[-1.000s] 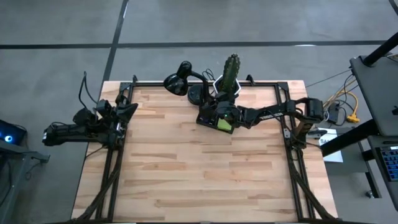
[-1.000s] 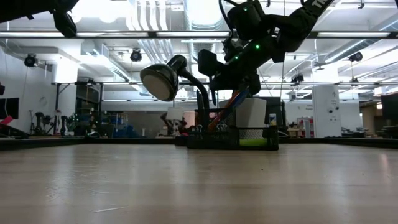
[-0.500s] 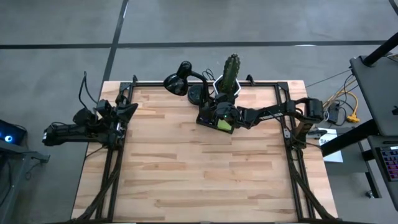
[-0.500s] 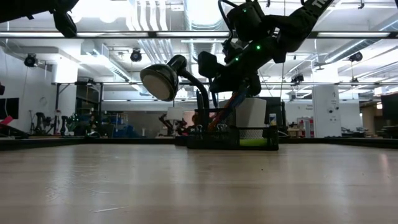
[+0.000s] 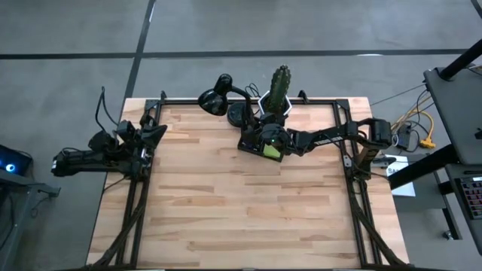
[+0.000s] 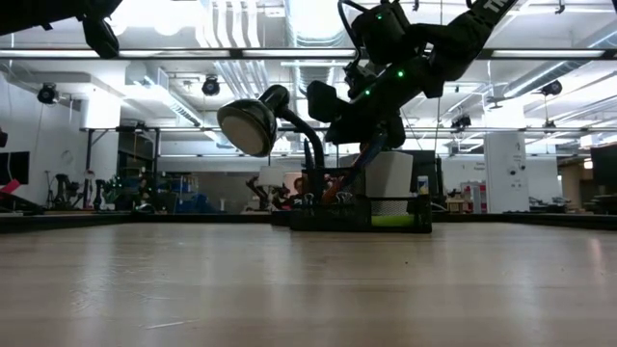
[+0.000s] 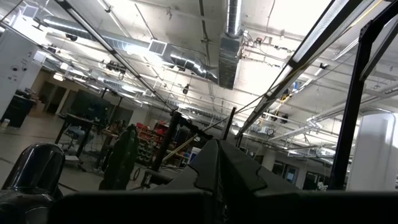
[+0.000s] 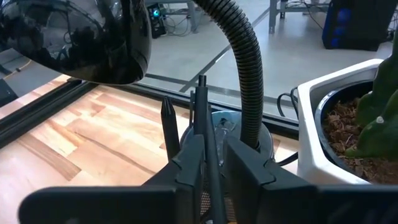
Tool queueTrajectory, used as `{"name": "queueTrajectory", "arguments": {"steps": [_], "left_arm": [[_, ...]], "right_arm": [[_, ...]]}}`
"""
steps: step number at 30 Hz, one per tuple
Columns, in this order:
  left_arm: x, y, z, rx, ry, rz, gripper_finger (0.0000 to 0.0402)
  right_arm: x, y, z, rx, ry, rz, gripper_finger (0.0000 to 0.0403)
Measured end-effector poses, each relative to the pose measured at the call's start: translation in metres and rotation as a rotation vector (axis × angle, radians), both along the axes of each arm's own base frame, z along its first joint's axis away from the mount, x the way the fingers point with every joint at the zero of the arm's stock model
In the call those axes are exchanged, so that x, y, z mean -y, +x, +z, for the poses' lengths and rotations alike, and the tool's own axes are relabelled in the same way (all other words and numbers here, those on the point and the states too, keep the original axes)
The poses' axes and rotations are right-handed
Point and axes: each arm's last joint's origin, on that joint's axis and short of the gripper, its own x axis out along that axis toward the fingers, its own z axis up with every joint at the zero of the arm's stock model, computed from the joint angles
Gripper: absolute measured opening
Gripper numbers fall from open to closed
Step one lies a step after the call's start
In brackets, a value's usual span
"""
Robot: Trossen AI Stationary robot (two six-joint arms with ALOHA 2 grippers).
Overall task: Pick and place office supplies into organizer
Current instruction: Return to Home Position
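The dark box organizer (image 5: pixel 252 143) stands at the table's far middle, in front of the lamp; it also shows in the low view (image 6: pixel 371 214). A lime-green sticky pad (image 5: pixel 271 151) lies in its near right part. My right gripper (image 5: pixel 265 137) hovers over the organizer, slightly open around a thin dark pen (image 8: pixel 204 112). A second dark pencil (image 8: pixel 168 124) stands in the organizer beside it. An orange pencil (image 6: pixel 359 162) leans out of the organizer under the gripper. My left gripper (image 5: pixel 154 132) waits at the table's left edge, shut and empty. My right gripper has the dark pen's shaft (image 8: pixel 207 134) between its two fingers, below the pen's upper end. The fingers (image 8: pixel 189 165) lie across the pen, which stands nearly upright. Its lower end is hidden by the gripper and the organizer.
A black desk lamp (image 5: pixel 215 99) with a gooseneck (image 8: pixel 249 74) stands just behind the organizer. A white hexagonal cactus pot (image 5: pixel 279 96) stands at the far edge to the lamp's right. The wooden table (image 5: pixel 241 211) stretches toward the near edge.
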Motion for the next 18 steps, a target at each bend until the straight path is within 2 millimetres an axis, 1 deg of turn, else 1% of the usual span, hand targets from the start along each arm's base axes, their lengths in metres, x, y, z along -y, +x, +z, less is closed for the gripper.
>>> {"name": "queueTrajectory", "arguments": {"steps": [4,18], "left_arm": [[0.0000,0.0000,0.0001,0.000,0.000,0.000,0.0000],[0.0000,0.0000,0.0001,0.000,0.000,0.000,0.0000]], "right_arm": [[0.0000,0.0000,0.0000,0.000,0.000,0.000,0.0042],[-0.0001,-0.0001,0.0014,0.008,-0.001,0.000,0.0043]]}}
